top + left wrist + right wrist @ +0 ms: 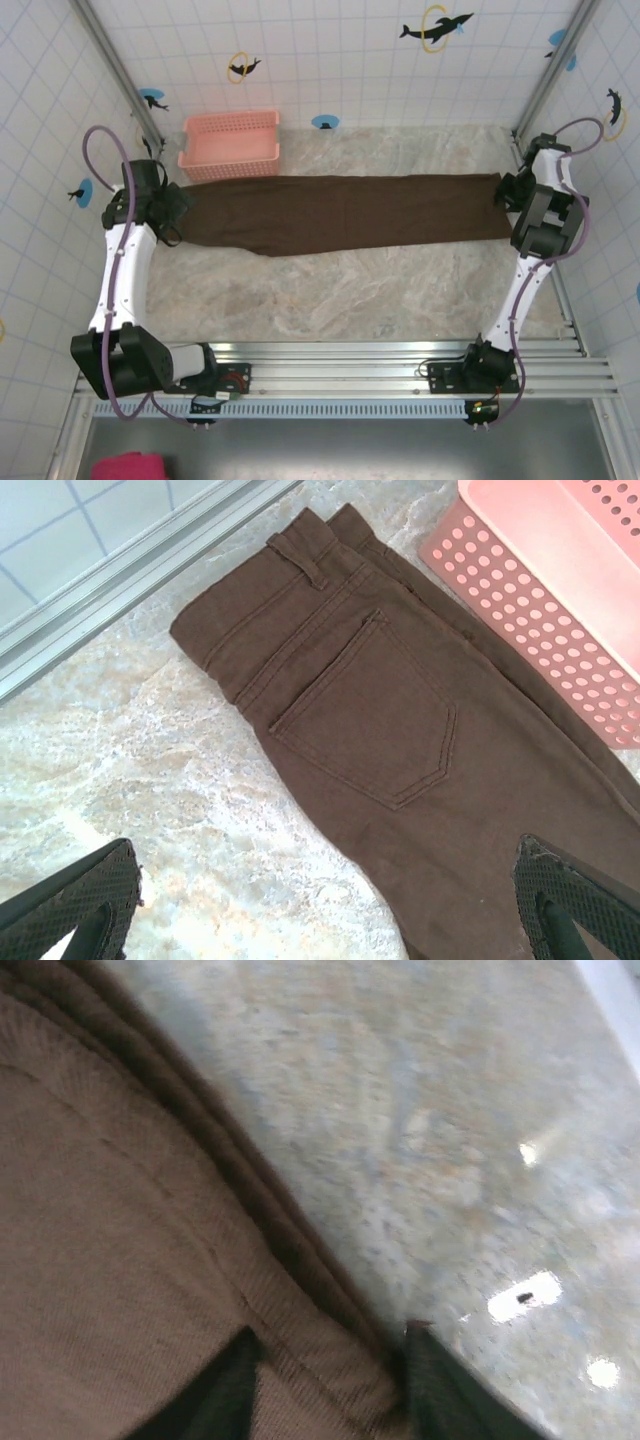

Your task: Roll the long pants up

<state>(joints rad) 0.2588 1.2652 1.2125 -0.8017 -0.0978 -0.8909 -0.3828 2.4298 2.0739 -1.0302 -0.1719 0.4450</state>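
No legible text or labels anywhere.

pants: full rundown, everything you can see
The pants are dark brown fabric, folded leg on leg, lying flat and unrolled across the table. Waistband, belt loop and a stitched back pocket are at the left end, against the basket. The right gripper straddles the hem.

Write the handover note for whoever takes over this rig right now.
Left gripper: open and empty, above the waist end near the back pocket.
Right gripper: low at the hem end, fingers on either side of the hem's edge; I cannot tell whether it is pinching.
Long pants: flat and stretched across the table, waist on the left beside the pink basket, hems on the right.
Done: pants are laid out.
Left: the whole roll; no turn has been made yet.
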